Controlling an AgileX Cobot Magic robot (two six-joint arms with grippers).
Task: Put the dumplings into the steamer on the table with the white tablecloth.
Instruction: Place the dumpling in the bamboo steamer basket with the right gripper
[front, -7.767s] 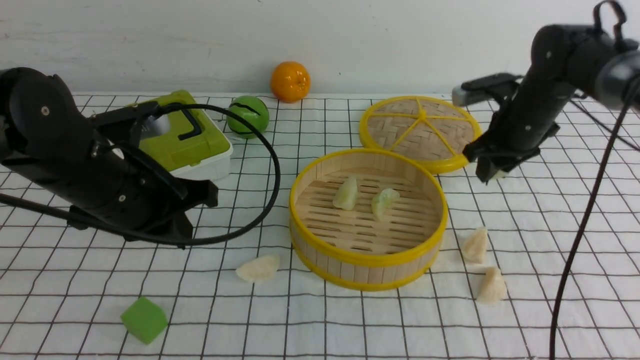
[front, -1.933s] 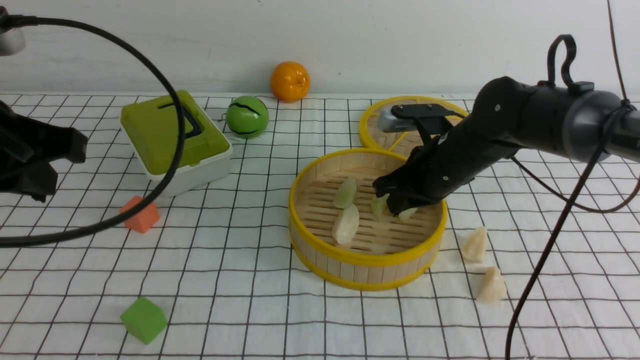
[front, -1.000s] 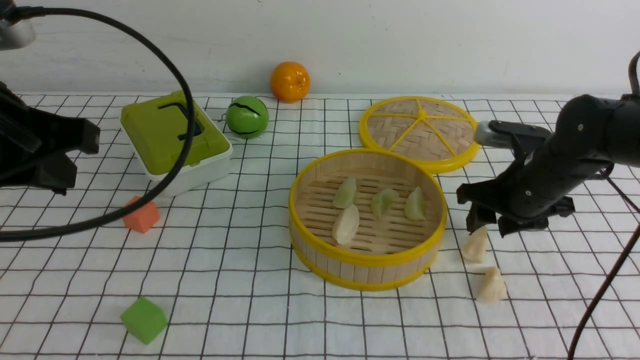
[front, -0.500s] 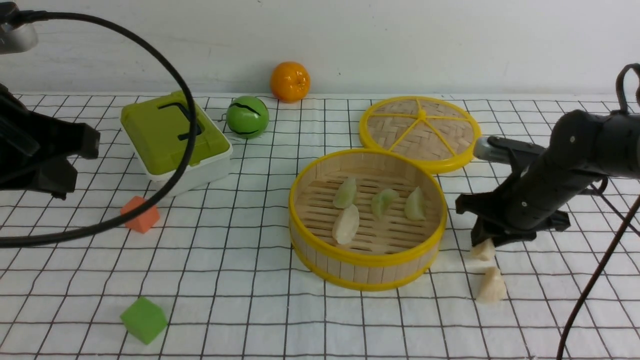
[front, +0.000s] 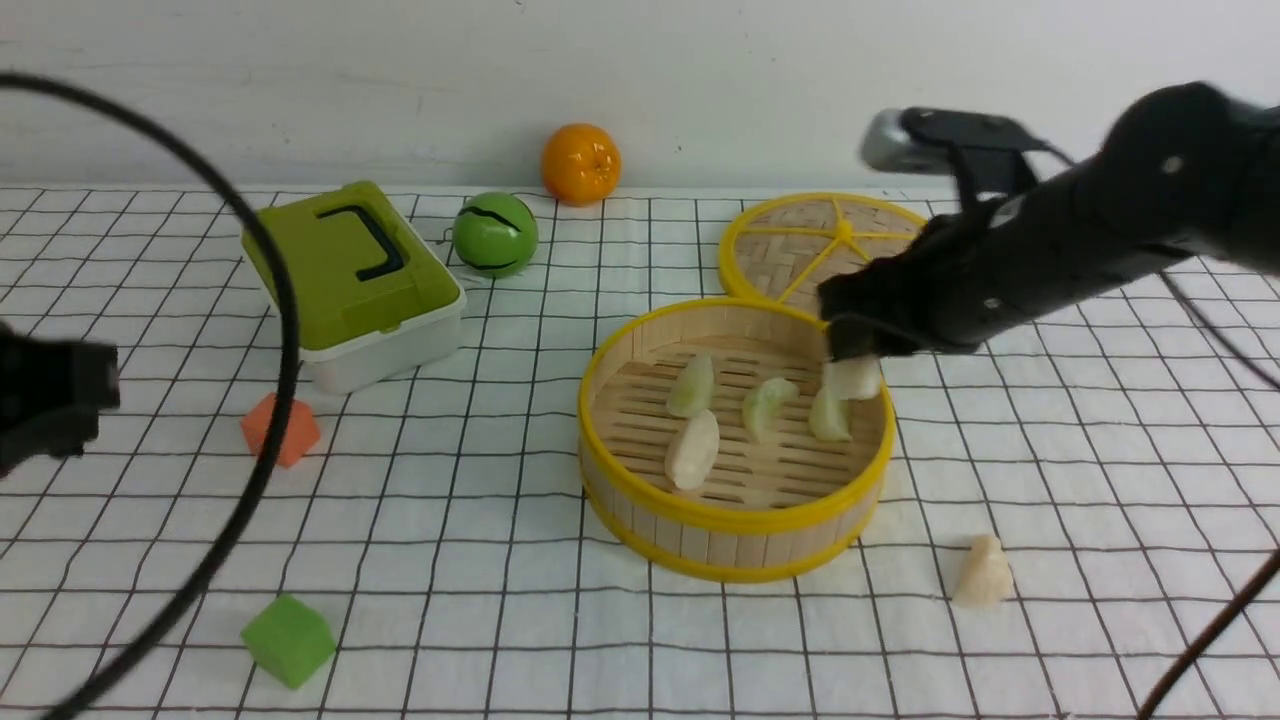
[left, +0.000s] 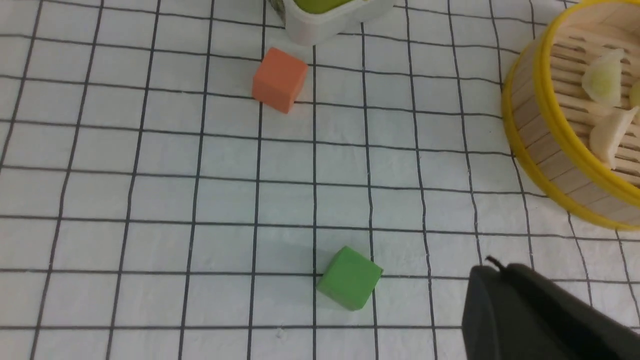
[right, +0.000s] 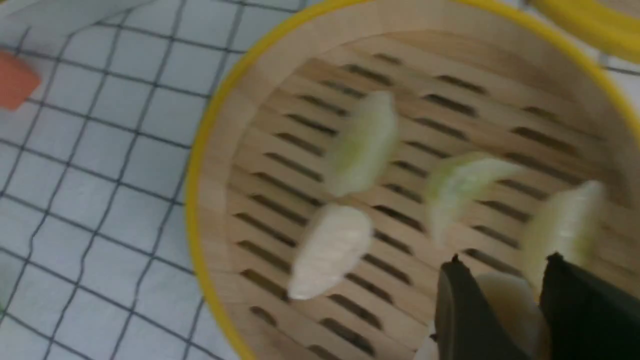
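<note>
The left hand (front: 45, 405), blurred at the bench's (front: 480, 480) left edge, shows no readable opening. Four dumplings (front: 692, 450) lie in the steamer (front: 735, 520). Over its right side the right hand (front: 850, 358) pinches a cream dumpling (front: 855, 380), and a loose dumpling (front: 983, 572) lies on the bench farther right.

ROBOT AT WORK: The right arm (front: 1060, 240) was matte black and rounded, with small pale screws (front: 1165, 163) set in its casing and a silver-grey camera housing (front: 893, 142) mounted at the wrist. Its hand (right: 504, 280) ended in dark, tapering fingers (right: 465, 315). A thick black cable (front: 275, 330) curved beside the blurred black left arm (front: 50, 400).
</note>
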